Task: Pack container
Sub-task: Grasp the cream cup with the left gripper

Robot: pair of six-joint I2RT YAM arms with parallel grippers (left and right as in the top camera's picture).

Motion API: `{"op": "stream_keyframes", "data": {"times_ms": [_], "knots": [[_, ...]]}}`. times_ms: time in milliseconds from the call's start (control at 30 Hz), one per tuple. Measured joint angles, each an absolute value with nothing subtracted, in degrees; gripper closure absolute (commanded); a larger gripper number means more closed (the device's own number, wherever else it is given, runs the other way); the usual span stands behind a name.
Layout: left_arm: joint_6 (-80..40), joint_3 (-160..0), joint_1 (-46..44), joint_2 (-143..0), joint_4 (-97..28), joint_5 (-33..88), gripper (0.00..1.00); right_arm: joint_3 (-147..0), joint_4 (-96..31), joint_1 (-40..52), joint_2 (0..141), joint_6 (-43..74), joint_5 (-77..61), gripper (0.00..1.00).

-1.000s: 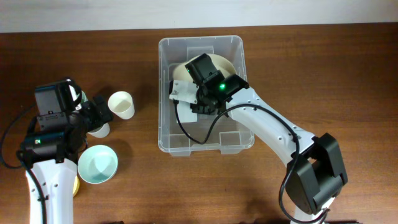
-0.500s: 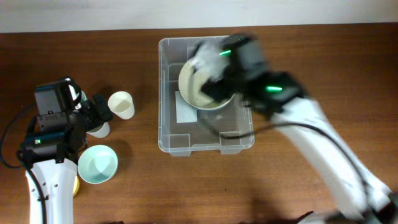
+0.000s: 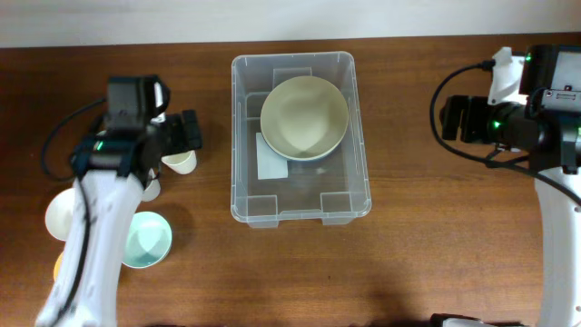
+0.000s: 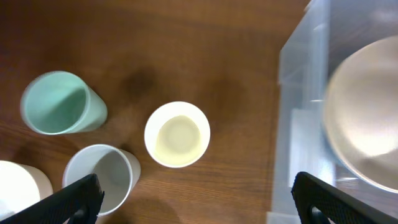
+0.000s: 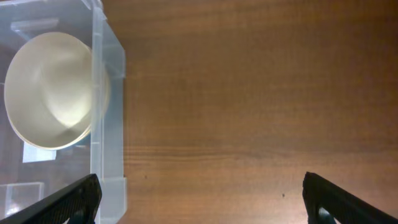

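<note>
Pincers on both arms are spread wide and hold nothing, as I read from the wrist views. I note the left arm reaching up the table's left side, with the left gripper (image 4: 199,208) over a cream round cup (image 4: 177,134), a mint-green cup (image 4: 62,102) and a pale grey cup (image 4: 99,177). By the right edge of the brown wooden table (image 3: 408,254), the right gripper (image 5: 202,208) faces the large clear rectangular plastic container (image 3: 238,136), well apart from it. That container sits mid-table, with a cream round bowl (image 3: 304,116) in its far half.
</note>
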State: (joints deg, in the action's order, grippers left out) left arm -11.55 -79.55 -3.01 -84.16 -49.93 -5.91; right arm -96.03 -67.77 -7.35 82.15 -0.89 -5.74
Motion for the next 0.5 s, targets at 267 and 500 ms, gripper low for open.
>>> {"op": "stream_keyframes", "data": {"times_ms": [267, 500], "knots": [[-11.53, -80.09, -3.01, -98.70, -49.93, -6.50, 0.01, -96.03, -68.60, -7.97, 82.56, 0.08, -6.37, 0.01], [-10.26, -80.09, -3.11, -103.74, -48.34, -6.52, 0.01, -96.03, -68.62, -7.97, 83.61, 0.21, -6.37, 0.01]]}}
